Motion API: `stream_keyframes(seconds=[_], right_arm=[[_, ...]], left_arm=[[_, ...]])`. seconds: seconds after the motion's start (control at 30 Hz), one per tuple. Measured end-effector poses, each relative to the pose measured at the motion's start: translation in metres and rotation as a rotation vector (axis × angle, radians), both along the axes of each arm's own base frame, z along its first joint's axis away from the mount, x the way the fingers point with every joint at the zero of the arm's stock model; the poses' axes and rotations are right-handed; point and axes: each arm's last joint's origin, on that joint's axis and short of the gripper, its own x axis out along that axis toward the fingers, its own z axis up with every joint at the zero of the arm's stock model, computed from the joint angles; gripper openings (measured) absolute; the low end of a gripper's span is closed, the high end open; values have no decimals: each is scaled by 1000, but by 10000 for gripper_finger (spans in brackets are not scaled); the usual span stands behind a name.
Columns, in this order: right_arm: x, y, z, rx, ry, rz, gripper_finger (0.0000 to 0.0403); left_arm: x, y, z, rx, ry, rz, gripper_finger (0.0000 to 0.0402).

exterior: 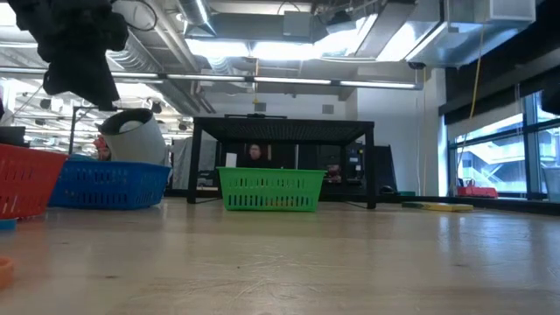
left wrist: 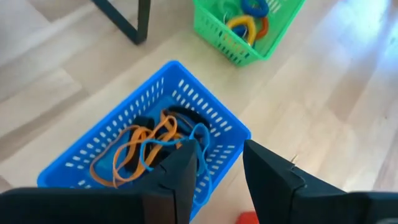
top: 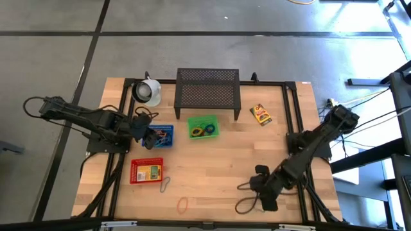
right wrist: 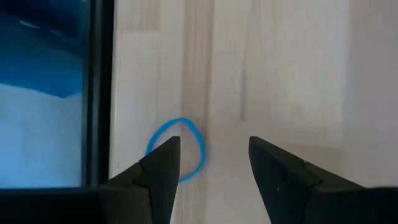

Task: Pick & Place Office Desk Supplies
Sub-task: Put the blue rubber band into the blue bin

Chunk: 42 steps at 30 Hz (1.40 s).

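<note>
My left gripper (top: 149,135) (left wrist: 217,163) hangs open above the near corner of the blue basket (left wrist: 146,149) and touches nothing. Orange and blue rubber bands (left wrist: 140,149) lie in that basket. My right gripper (top: 260,186) (right wrist: 214,149) is open just above the wood at the table's near right. A blue rubber band (right wrist: 177,149) lies flat on the table partly hidden by one of its fingers, partly showing between them. A yellow crayon box (top: 261,114) lies right of the green basket (top: 203,126). A grey band (top: 166,184) and an orange band (top: 184,205) lie loose near the near edge.
The red basket (top: 146,171) holds a yellow box. The green basket (left wrist: 245,28) holds coloured loops. The black mesh stand (top: 207,88) and the white cup (top: 146,91) sit along the far edge. A black frame rail (right wrist: 99,87) runs beside the right gripper. Bare wood spans the table's middle.
</note>
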Motion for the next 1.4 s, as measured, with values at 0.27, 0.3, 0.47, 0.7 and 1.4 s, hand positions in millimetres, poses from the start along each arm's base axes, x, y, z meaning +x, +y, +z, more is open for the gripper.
stream_keyframes(seconds=[0.27, 0.3, 0.47, 0.7, 1.4], right_arm=[[-2, 19, -30, -59, 14, 87, 194], [-1, 19, -33, -72, 14, 106, 194], [-2, 24, -48, -159, -3, 256, 194], [-2, 26, -54, -264, -72, 365, 173], [-1, 26, -55, -196, -35, 394, 9]], left_arm=[[-4, 2, 3, 11, -29, 10, 125], [-4, 2, 3, 14, -29, 13, 125], [-4, 3, 3, 53, -33, 26, 125], [-4, 3, 4, 92, -29, 17, 125], [-4, 6, 5, 179, -33, 43, 125]])
